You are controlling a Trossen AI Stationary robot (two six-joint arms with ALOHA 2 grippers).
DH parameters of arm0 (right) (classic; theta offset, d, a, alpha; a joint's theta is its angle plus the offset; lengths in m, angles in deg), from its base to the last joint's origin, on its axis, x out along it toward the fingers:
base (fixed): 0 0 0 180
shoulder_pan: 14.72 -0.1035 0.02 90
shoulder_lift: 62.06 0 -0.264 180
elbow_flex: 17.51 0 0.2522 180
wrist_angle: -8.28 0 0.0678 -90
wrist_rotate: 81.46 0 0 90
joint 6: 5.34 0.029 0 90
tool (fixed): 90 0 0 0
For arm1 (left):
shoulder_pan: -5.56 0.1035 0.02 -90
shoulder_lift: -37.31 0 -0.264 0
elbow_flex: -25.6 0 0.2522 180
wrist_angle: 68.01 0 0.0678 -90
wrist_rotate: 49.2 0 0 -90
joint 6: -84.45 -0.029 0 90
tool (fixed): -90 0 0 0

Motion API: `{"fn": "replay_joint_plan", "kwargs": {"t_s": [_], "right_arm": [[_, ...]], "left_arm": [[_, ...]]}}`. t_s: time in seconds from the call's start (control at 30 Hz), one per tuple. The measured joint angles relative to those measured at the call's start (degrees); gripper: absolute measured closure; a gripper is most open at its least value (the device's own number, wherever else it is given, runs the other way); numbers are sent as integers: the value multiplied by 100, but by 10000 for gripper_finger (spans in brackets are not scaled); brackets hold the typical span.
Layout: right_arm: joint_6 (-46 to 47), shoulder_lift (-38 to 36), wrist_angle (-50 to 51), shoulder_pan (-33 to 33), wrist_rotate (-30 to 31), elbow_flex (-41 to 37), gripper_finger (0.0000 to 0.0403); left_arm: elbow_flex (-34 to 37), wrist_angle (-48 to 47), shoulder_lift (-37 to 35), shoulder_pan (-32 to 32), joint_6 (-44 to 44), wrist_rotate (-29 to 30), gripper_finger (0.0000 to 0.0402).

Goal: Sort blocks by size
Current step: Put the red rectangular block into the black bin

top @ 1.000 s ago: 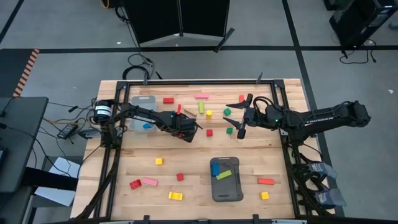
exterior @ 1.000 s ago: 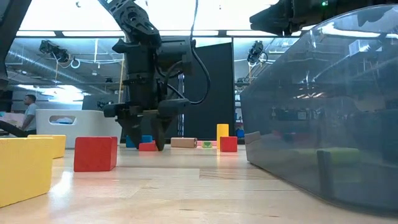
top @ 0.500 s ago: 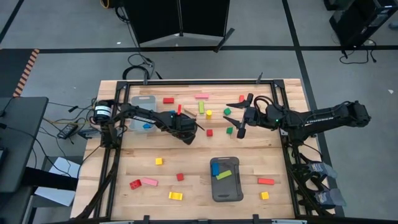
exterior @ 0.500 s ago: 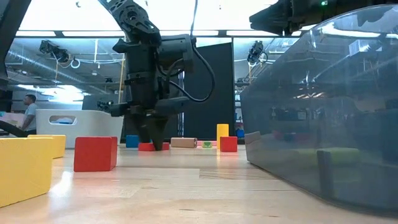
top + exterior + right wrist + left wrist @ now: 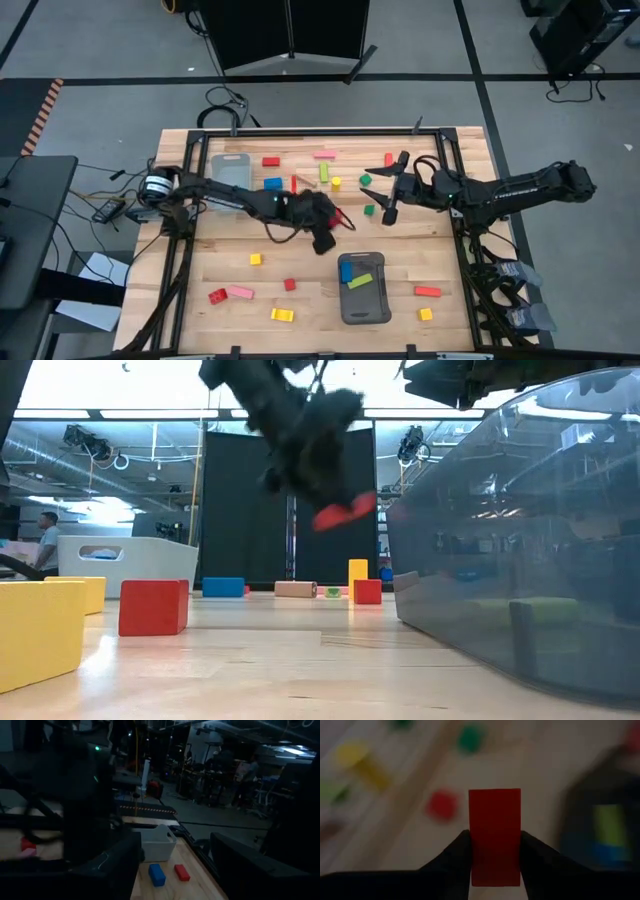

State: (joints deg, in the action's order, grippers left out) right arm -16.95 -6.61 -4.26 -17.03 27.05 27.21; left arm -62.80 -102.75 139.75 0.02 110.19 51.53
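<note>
left gripper (image 5: 338, 219), above the table's (image 5: 300, 262) middle, just beside the grey tray's (image 5: 364, 306) far end: fingers (image 5: 452, 857) closed on a red block (image 5: 495, 837), held clear of the wood. right gripper (image 5: 388, 187), near the far right: fingers spread, holding nothing, a green block (image 5: 369, 210) just beside it.

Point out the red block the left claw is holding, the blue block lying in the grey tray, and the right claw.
red block (image 5: 495, 836), left wrist view, middle of its face between the fingers
blue block (image 5: 345, 271), high view, its top face
right claw (image 5: 389, 188), high view, midway between the fingertips
</note>
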Motion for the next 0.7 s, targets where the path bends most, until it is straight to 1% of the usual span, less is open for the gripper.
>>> {"fn": "replay_joint_plan", "kwargs": {"t_s": [0.17, 0.33, 0.5, 0.6, 0.67, 0.7], "right_arm": [[-34, -134, -167, -95, 3, -2, 153], [-112, -357, -451, -232, 3, 0, 156], [-187, -582, -649, -422, 3, 0, 156], [-191, -673, -643, -530, 3, 0, 158], [-202, -702, -617, -593, 6, 0, 158], [-204, -705, -621, -619, 9, 0, 158]], "left_arm": [[-71, 1272, 27, -423, -521, -509, 269], [-76, 2017, 244, -643, -604, -884, 269], [-69, 2538, 757, -770, -485, -1502, 269], [-69, 2781, 974, -785, -426, -1605, 269], [-63, 2707, 1009, -770, -422, -1608, 269], [-69, 2769, 1025, -766, -423, -1604, 260]]}}
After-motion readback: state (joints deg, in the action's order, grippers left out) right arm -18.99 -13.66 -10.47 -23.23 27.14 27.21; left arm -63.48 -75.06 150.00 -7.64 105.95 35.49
